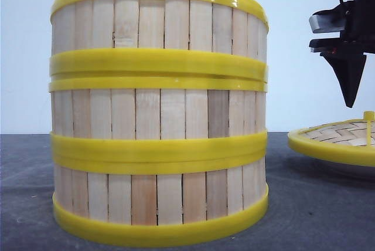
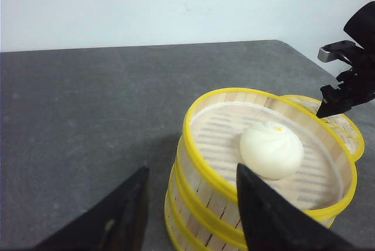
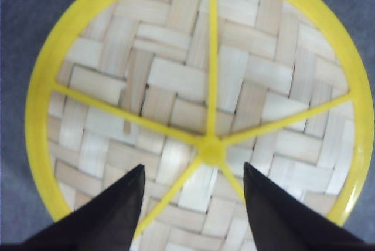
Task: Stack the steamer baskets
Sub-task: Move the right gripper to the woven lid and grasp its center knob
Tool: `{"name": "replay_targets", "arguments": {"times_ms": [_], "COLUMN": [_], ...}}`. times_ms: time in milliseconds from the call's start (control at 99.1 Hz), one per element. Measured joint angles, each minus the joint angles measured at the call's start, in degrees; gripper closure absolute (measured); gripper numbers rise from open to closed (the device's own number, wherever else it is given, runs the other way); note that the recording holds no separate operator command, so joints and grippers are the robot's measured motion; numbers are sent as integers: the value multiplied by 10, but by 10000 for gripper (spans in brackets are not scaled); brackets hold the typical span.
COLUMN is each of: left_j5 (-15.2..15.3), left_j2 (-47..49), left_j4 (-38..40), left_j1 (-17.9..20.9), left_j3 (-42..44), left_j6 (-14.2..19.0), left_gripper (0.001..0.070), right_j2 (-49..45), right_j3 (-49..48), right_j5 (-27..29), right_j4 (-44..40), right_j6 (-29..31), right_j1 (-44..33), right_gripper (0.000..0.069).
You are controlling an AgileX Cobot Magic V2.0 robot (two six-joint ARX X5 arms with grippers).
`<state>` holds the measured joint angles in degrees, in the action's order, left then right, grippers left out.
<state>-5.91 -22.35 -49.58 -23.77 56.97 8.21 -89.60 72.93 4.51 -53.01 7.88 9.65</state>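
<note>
Front view is filled mostly by the steamer baskets, three of them stacked into one upright column that runs from the top of the frame to the bottom, left of centre. I see yellow rings meeting at each joint and pale vertical slats between them. The stack stands on the dark grey counter.

At the right edge of that frame, lower down, sits the woven lid, yellow-rimmed, lying flat on the counter, well apart from the stack. Above it, in the upper right corner, hangs my right gripper, pointing down toward the lid without touching it.

From the right wrist view the lid fills the frame: herringbone weave, yellow spokes meeting at a hub near the lower middle. My right gripper has its jaws parted, one dark finger on each side of the hub, holding nothing.

From the left wrist view the stack sits in the lower right of the frame, and a white bun rests inside the top basket. My left gripper has its jaws spread, empty; one finger overlaps the basket rim in the picture, and I cannot tell whether it touches.
</note>
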Motion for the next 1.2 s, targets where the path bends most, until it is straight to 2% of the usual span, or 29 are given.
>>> {"name": "replay_targets", "arguments": {"times_ms": [192, 626, 878, 1019, 1201], "left_j5": [0, 3, 14, 16, 17], "left_j2": [0, 0, 0, 0, 0], "left_j4": [0, 14, 13, 13, 13], "left_j1": [0, 0, 0, 0, 0], "left_j3": [0, 0, 0, 0, 0], "left_j6": [0, 0, 0, 0, 0], "left_gripper": [434, 434, 434, 434, 434], "right_j2": [0, -33, -43, -43, -43], "right_j3": [0, 0, 0, 0, 0], "right_j5": [-2, -20, -20, -19, -19], "right_j4": [6, 9, 10, 10, 15], "right_j6": [1, 1, 1, 1, 2], "right_j1": [-15, -22, -22, -22, -22], "right_gripper": [443, 456, 519, 607, 622]}}
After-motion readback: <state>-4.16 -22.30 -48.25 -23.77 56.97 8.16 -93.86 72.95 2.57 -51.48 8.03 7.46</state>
